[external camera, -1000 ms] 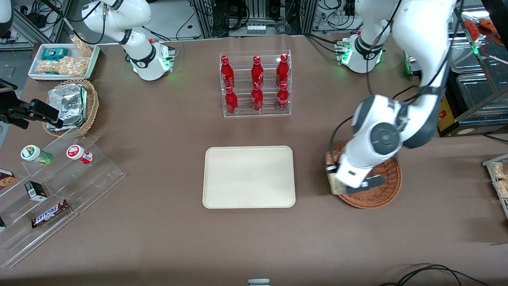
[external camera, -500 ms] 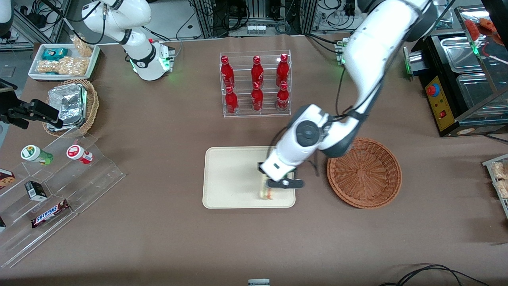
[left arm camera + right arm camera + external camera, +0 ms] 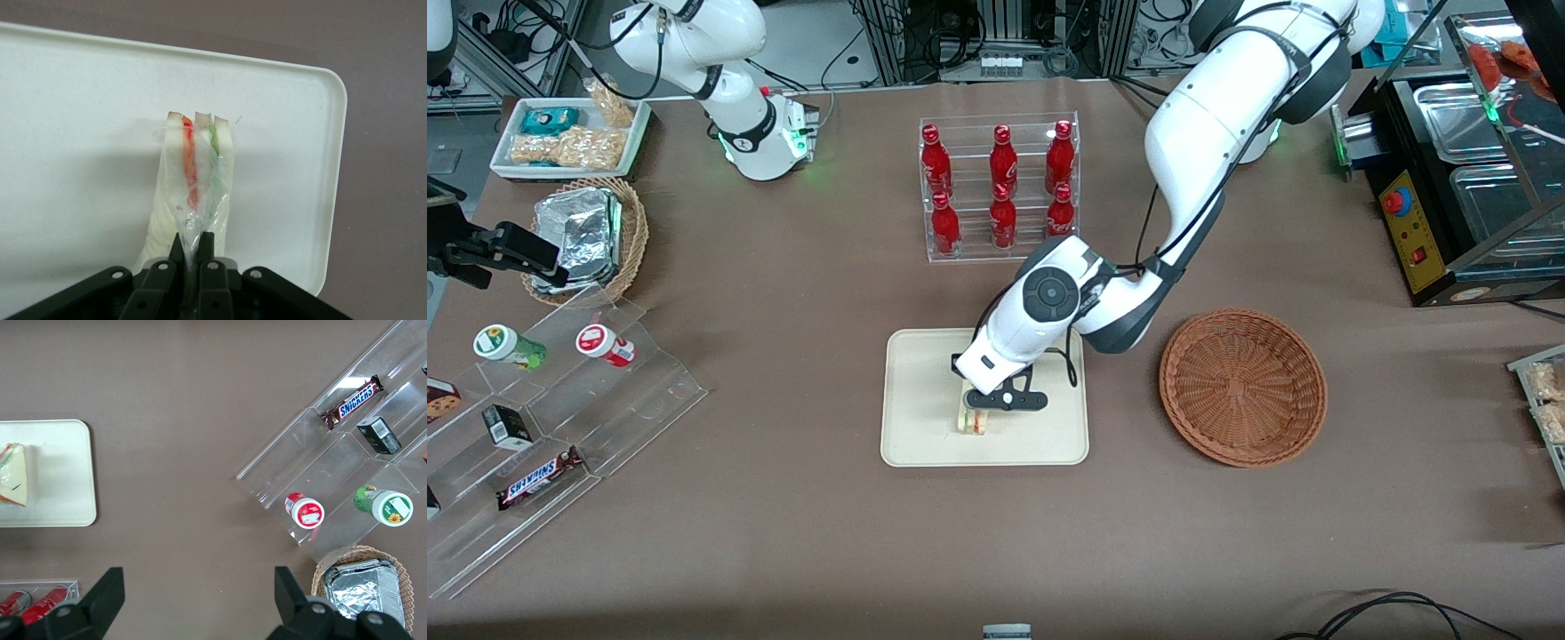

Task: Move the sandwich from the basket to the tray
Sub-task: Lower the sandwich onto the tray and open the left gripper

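Observation:
The sandwich (image 3: pixel 973 420), a pale wedge in clear wrap with red and green filling, hangs just over the cream tray (image 3: pixel 925 427), in its part nearer the front camera. My left gripper (image 3: pixel 980 411) is above it, shut on the wrap at the sandwich's top. The wrist view shows the sandwich (image 3: pixel 193 187) with its bread slices pointing down at the tray (image 3: pixel 80 133), and the black fingers (image 3: pixel 177 250) pinching the wrap. I also see the sandwich (image 3: pixel 13 477) over the tray (image 3: pixel 67 467) in the right wrist view. The reddish-brown wicker basket (image 3: pixel 1243 387) beside the tray holds nothing.
A clear rack of red bottles (image 3: pixel 1000 187) stands farther from the front camera than the tray. Toward the parked arm's end are stepped acrylic shelves with snacks (image 3: pixel 543 418), a lighter wicker basket with foil packs (image 3: pixel 587 236) and a white snack tray (image 3: pixel 569 133).
My left gripper carried the sandwich out of the basket and sideways over the tray, toward the parked arm's end. The basket now holds nothing.

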